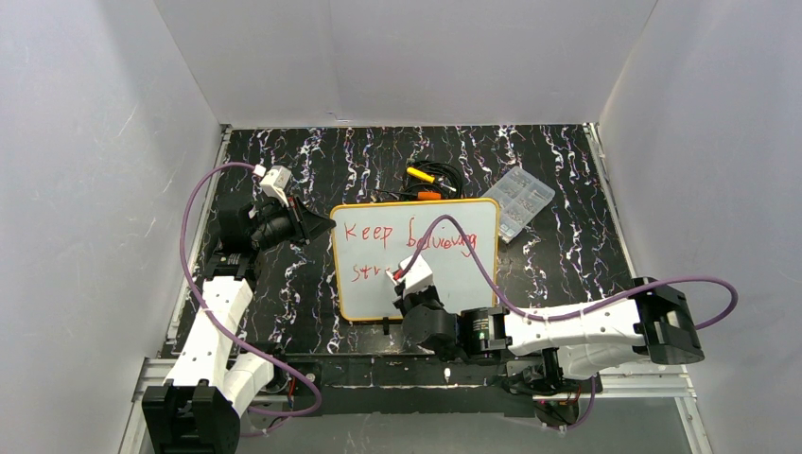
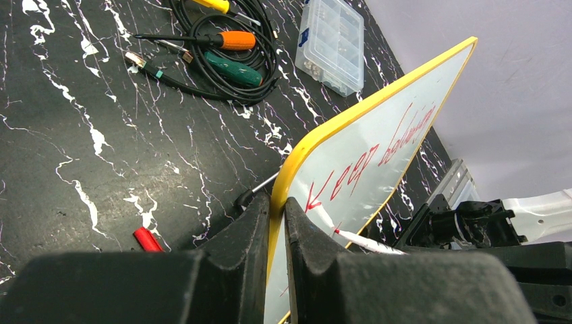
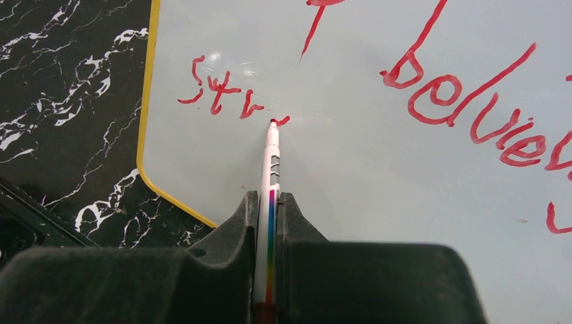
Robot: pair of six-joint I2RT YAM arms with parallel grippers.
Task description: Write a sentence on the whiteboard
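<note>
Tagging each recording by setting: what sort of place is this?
Probably a lab robot test cell: white panel walls enclose a black marbled tabletop, a left arm and right arm stand at its near edge, and screwdrivers and a clear parts box lie behind the whiteboard.

The black marbled table (image 1: 284, 312) carries the whiteboard (image 1: 374, 301), a clear box (image 1: 523, 200), screwdrivers (image 2: 236, 40) and a red cap (image 2: 146, 239).

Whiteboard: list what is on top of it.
On the whiteboard: the sentence, red, reading "Keep believing" then "str", with the marker tip touching. The right hand hides the board beneath it.
</note>
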